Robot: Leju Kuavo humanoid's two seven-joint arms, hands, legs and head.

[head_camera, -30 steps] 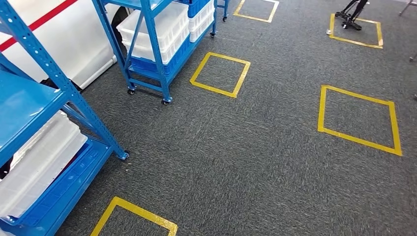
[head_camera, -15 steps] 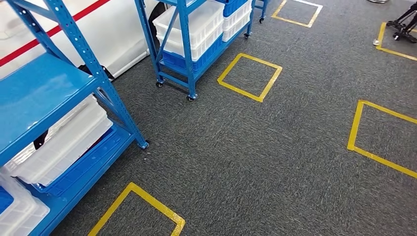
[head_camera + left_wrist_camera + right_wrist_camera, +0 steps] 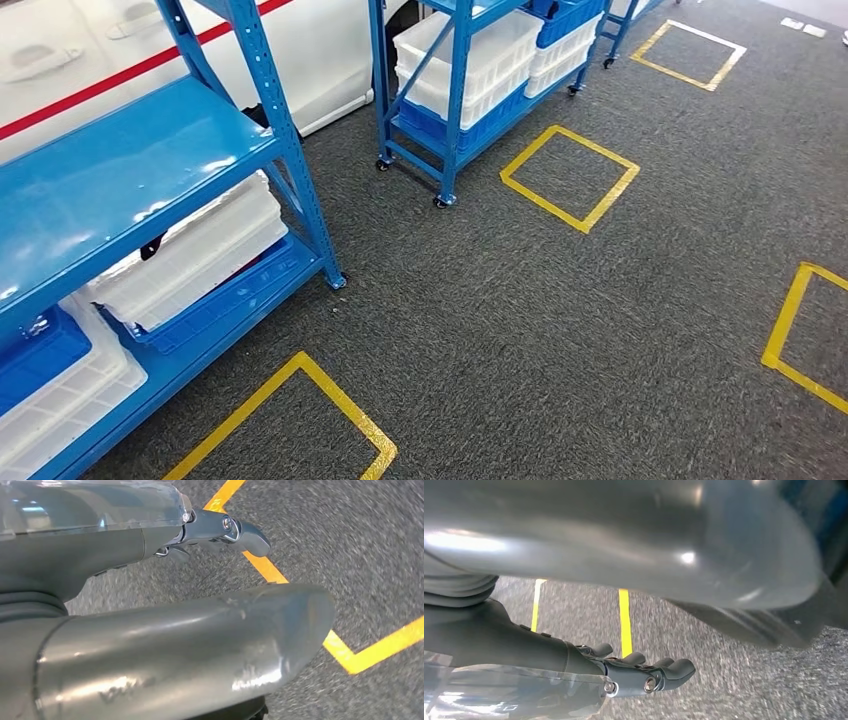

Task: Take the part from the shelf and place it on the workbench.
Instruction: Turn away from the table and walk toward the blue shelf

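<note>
A blue metal shelf (image 3: 130, 170) stands at my near left; its middle board is bare and shiny. On the lower level lie a white crate (image 3: 190, 255) over a blue tray (image 3: 225, 300), with a blue bin (image 3: 35, 360) and another white crate (image 3: 70, 400) nearer. I cannot make out the part. My left hand (image 3: 125, 545) hangs above the carpet with its fingers (image 3: 240, 530) stretched out and nothing in it. My right hand (image 3: 574, 665) hangs likewise, fingers (image 3: 664, 672) loosely extended and holding nothing.
A second blue wheeled shelf (image 3: 455, 110) with white and blue crates stands farther back. A white panel with a red stripe (image 3: 100, 75) lies behind the shelves. Yellow tape squares (image 3: 570, 175) mark the grey carpet, one close by (image 3: 300, 420).
The whole picture has shifted right: the camera has turned toward the near shelf, which now takes up more of the left side. Both hands hang as before.
</note>
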